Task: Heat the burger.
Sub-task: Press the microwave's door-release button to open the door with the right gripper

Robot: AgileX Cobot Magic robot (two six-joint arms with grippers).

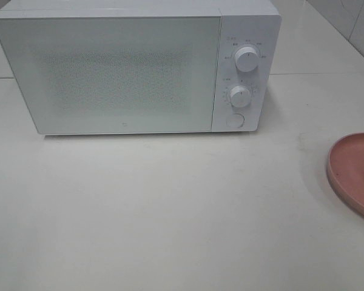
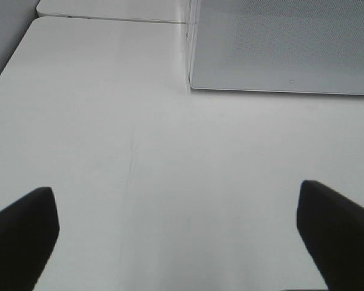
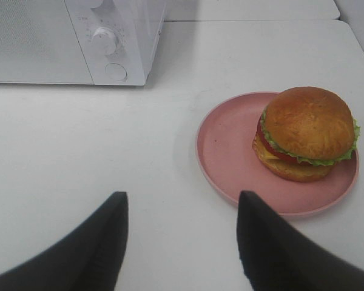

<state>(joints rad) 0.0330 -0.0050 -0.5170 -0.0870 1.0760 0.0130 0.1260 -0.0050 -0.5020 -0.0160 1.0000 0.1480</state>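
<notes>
microwave shut, so burger sits on plate on counter | we hold left jaws and right jaws wide open, empty, ready for door and plate

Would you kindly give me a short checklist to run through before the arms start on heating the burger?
1. Microwave door open: not ok, it is shut.
2. Space behind that door free: cannot tell, the door hides it.
3. Burger upright on the plate: ok.
4. Left claw open and holding nothing: ok.
5. Right claw open, holding nothing, facing the burger: ok.
6. Round button to the right of the door unblocked: ok.
</notes>
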